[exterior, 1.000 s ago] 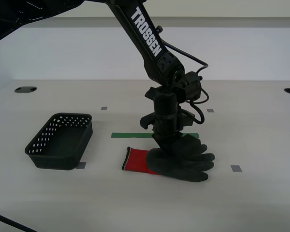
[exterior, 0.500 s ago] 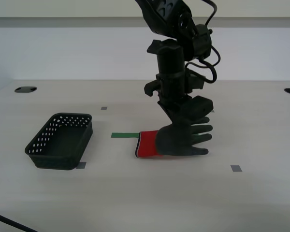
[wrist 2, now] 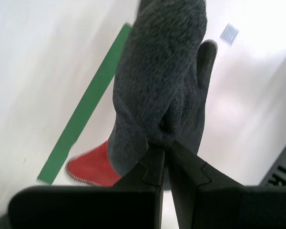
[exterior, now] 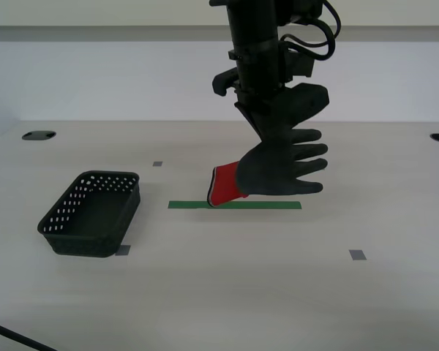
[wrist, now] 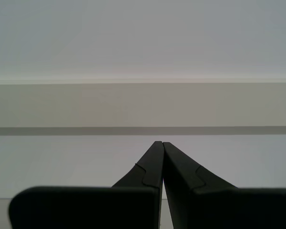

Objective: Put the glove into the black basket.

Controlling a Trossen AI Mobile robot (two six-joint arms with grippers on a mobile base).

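My second gripper (exterior: 272, 130) is shut on the glove (exterior: 278, 170) and holds it in the air above the table, over the green tape strip. The glove is dark grey with a red cuff (exterior: 223, 186); its fingers point to the exterior view's right. In the second wrist view the glove (wrist 2: 157, 86) hangs from my closed fingertips (wrist 2: 155, 150), red cuff (wrist 2: 90, 167) below. The black basket (exterior: 91, 212) stands empty on the table at the exterior view's left, well apart from the glove. My first gripper (wrist: 161, 143) is shut and empty, facing a bare wall.
A green tape strip (exterior: 234, 205) lies on the table under the glove. Small grey tape squares (exterior: 358, 254) mark the tabletop. Two dark holes (exterior: 38, 135) sit at the table's far corners. A cable (exterior: 7, 336) crosses the near left corner.
My second gripper has lifted the glove off the table and carried it upward; the glove now hangs in the air. The basket has not moved.
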